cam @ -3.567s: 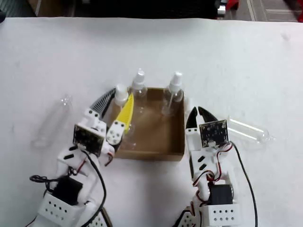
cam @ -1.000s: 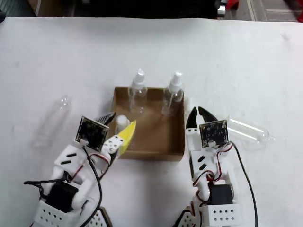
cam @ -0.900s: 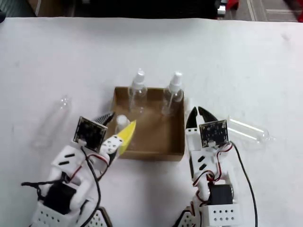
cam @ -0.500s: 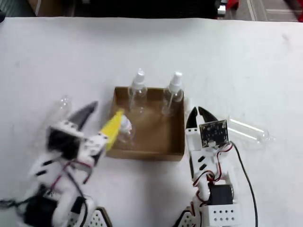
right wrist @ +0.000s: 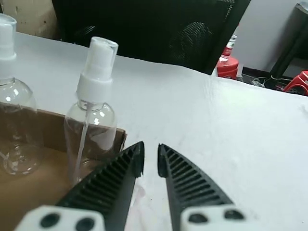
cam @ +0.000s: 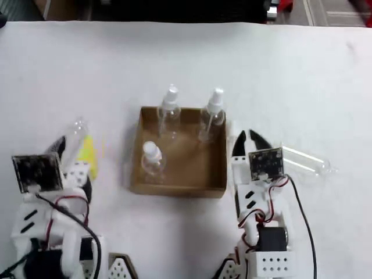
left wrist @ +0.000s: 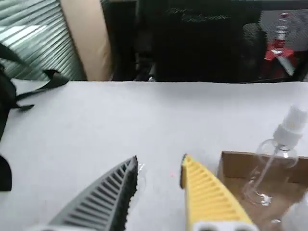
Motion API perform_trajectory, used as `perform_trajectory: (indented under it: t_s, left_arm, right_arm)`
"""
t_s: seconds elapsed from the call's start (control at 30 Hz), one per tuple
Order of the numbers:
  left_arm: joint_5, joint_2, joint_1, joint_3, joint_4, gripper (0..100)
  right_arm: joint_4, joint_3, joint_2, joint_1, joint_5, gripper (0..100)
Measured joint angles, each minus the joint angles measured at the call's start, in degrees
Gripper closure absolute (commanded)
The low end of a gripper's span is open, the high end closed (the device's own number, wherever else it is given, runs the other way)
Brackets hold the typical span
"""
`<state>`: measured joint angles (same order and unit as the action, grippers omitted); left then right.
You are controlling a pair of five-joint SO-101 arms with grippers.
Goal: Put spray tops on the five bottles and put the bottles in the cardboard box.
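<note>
The left gripper (left wrist: 160,159) is seen with its grey and yellow fingers spread wide, and nothing is held between them; it is positioned over the white table (cam: 186,58), to the left of the cardboard box (cam: 177,187) and apart from it. An uncapped bottle (cam: 74,129) is laid on its side on the table just ahead of this gripper, and whether it is touched by the fingers cannot be told. The right gripper (right wrist: 150,145) is found just beside the right wall of the box, its two black fingers parted only by a narrow gap, with nothing pinched. Three bottles fitted with spray tops are stood upright inside the box: a rear left bottle (cam: 170,113), a rear right bottle (cam: 213,116) and a front left bottle (cam: 152,161). A second uncapped bottle (cam: 305,160) is laid on the table to the right of the right gripper, near it but not touched.
</note>
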<state>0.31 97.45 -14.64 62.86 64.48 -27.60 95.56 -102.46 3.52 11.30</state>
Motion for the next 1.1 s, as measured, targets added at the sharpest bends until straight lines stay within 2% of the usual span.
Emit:
perform_trajectory:
  t_s: [0.2, 0.3, 0.5, 0.67, 1.1]
  left_arm:
    - [2.4, -0.2, -8.7, 12.4, -11.3, 98]
    - [2.7, -1.3, -10.5, 19.3, -17.6, 98]
    - [2.5, -1.3, -9.0, 30.2, -28.3, 98]
    - [-3.0, -1.4, -5.3, 32.0, -30.9, 98]
    - [-3.6, -1.4, -4.9, 32.0, -31.3, 98]
  right_arm:
    - [0.4, 0.0, 0.0, -5.5, -11.7, 87.5]
    - [0.4, 0.0, 0.0, -7.1, -12.7, 87.5]
    - [0.4, 0.0, 0.0, -6.8, -13.0, 87.5]
    - [0.4, 0.0, 0.0, -6.8, -13.0, 87.5]
    - [0.4, 0.0, 0.0, -5.4, -13.0, 87.4]
